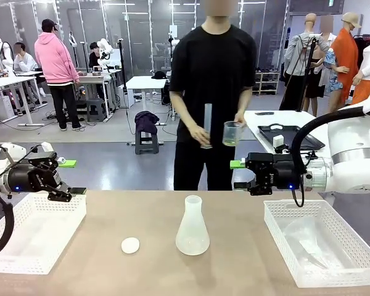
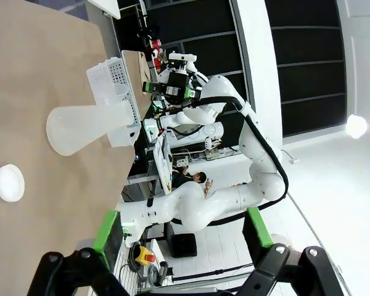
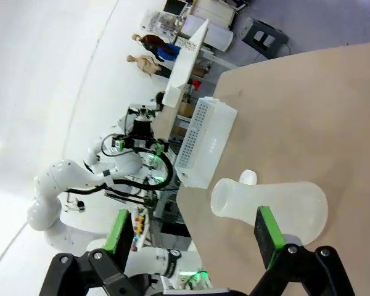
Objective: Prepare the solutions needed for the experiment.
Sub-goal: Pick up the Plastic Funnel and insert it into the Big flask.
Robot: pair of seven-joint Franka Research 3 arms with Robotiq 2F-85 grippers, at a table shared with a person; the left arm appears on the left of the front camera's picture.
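The person at the far side holds a small clear beaker (image 1: 232,133) with a shallow pale yellow solution (image 1: 232,141) in one hand and a tall graduated cylinder (image 1: 207,125) in the other. A frosted white conical flask (image 1: 192,227) (image 2: 86,126) (image 3: 277,206) stands upright at the table's middle, with a small white disc cap (image 1: 130,245) (image 2: 9,183) (image 3: 248,177) to its left. My left gripper (image 1: 73,177) (image 2: 182,231) hovers open over the left basket's far corner. My right gripper (image 1: 237,174) (image 3: 191,233) hangs open above the table's far right, holding nothing.
A white mesh basket (image 1: 31,231) (image 3: 203,145) sits at the table's left. Another white mesh basket (image 1: 320,243) (image 2: 114,92) at the right holds clear plastic. To the right of the person stands a table with a black tray (image 1: 290,135).
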